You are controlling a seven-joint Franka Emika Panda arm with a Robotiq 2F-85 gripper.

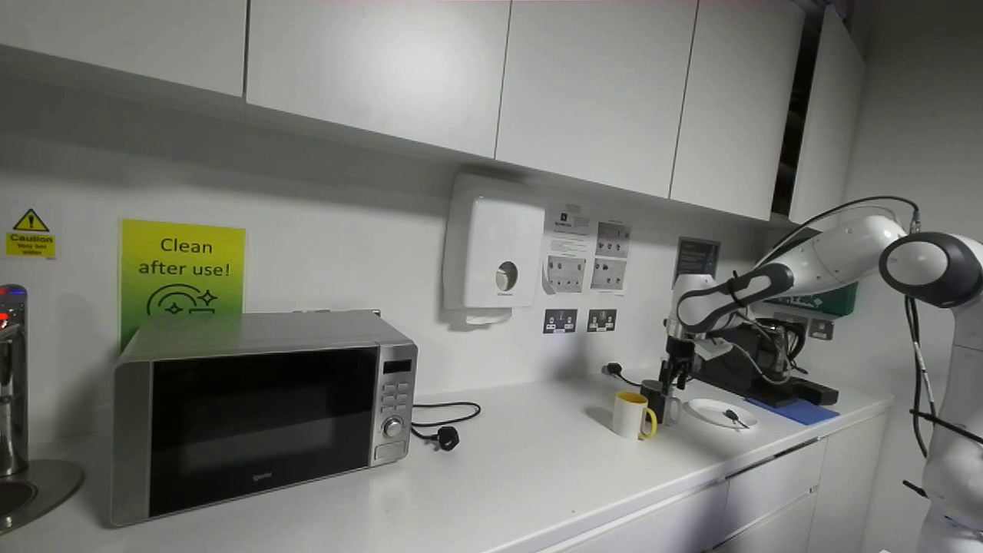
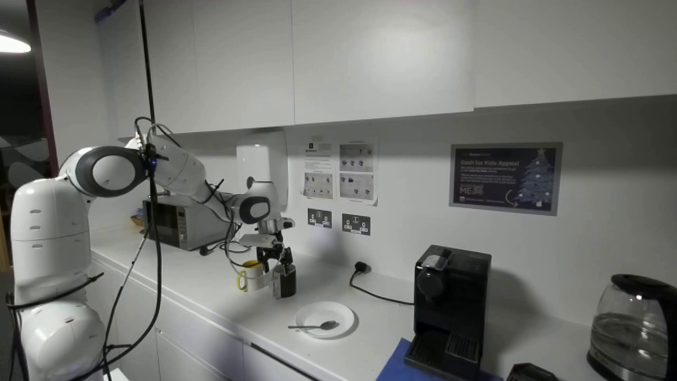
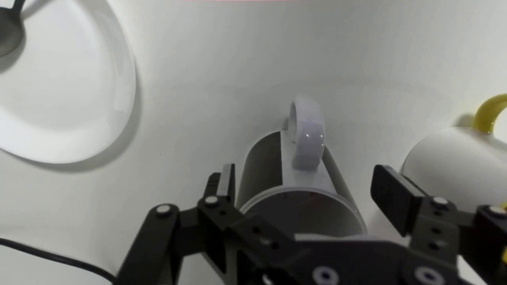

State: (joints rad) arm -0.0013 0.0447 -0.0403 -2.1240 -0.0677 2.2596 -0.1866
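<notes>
A dark grey mug (image 3: pixel 261 166) with a white strip and white handle (image 3: pixel 311 132) stands upright on the counter. My gripper (image 3: pixel 307 190) is open over it, one finger on each side of the rim. The left finger (image 3: pixel 226 180) is close to the mug's wall; whether they touch I cannot tell. A visible gap separates the right finger (image 3: pixel 396 198) from the mug. Just beyond that finger is a white mug (image 3: pixel 451 170) with a yellow handle and yellow inside. In both exterior views the gripper (image 2: pixel 276 260) points down at the dark mug (image 2: pixel 288 283).
A white plate (image 3: pixel 67 91) with a spoon (image 2: pixel 328 325) lies beside the dark mug. Farther along are a black coffee machine (image 2: pixel 449 296) on a blue mat (image 2: pixel 394 362) and a glass kettle (image 2: pixel 629 328). A microwave (image 1: pixel 261 415) stands at the opposite end. Cupboards (image 1: pixel 599 92) hang above.
</notes>
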